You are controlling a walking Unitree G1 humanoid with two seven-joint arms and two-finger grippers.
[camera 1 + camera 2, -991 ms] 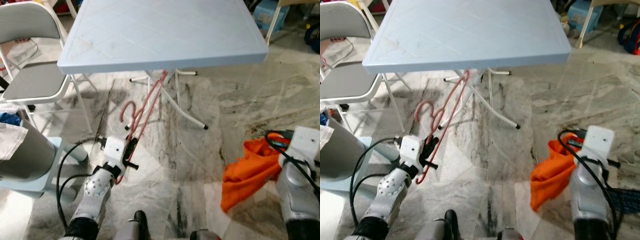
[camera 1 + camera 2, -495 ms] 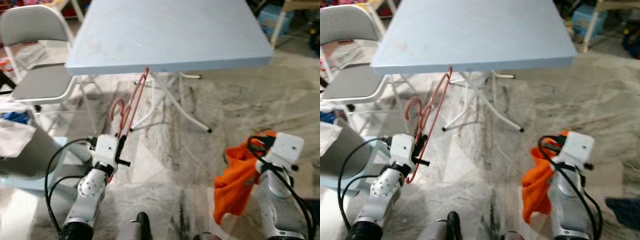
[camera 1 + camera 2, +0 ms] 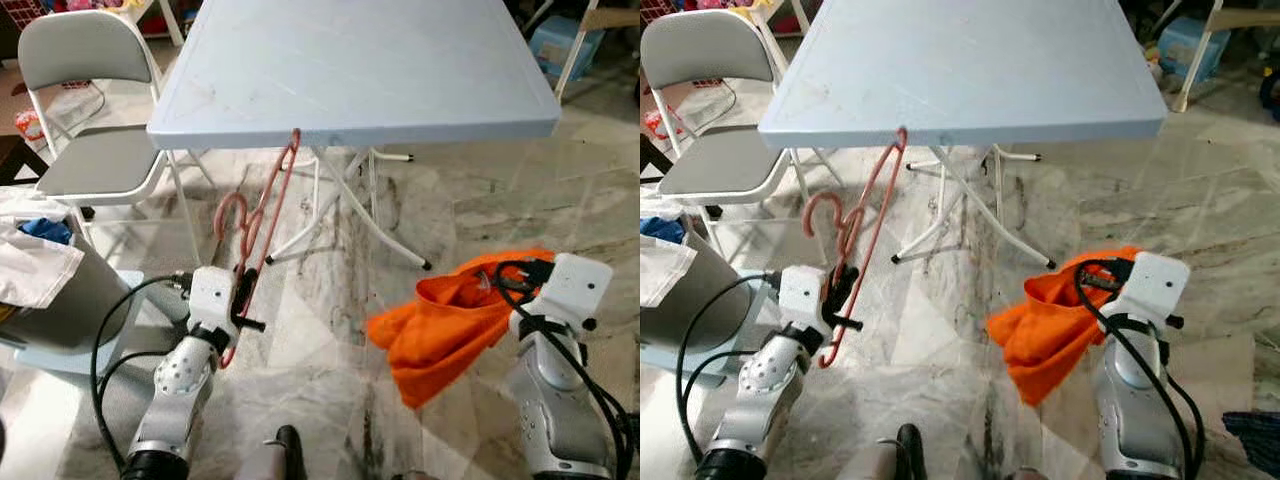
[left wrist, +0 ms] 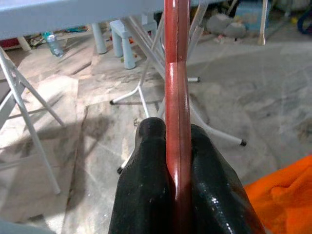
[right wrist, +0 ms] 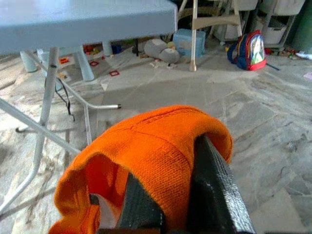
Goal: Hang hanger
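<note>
A red hanger (image 3: 264,212) slants upward from my left gripper (image 3: 242,300), which is shut on its lower bar. Its upper end reaches the front edge of the pale blue table (image 3: 350,128), and its hook (image 3: 230,207) curls to the left, below the tabletop. In the left wrist view the black fingers (image 4: 146,185) pinch the red bar (image 4: 176,97). My right gripper (image 5: 175,170) is shut on an orange garment (image 3: 440,330), which hangs off the floor toward the middle. The cloth (image 5: 146,141) drapes over both right fingers.
A grey folding chair (image 3: 90,165) stands left of the table. A grey bin (image 3: 45,310) with white cloth (image 3: 30,270) on it is at my near left. White table legs (image 3: 370,215) cross beneath the tabletop. A backpack (image 5: 248,48) and a blue box (image 3: 552,40) lie beyond. The floor is marble.
The right arm has lifted the orange garment and swung it left, so it hangs spread out. The left gripper still holds the hanger near the table edge. The camera has shifted.
</note>
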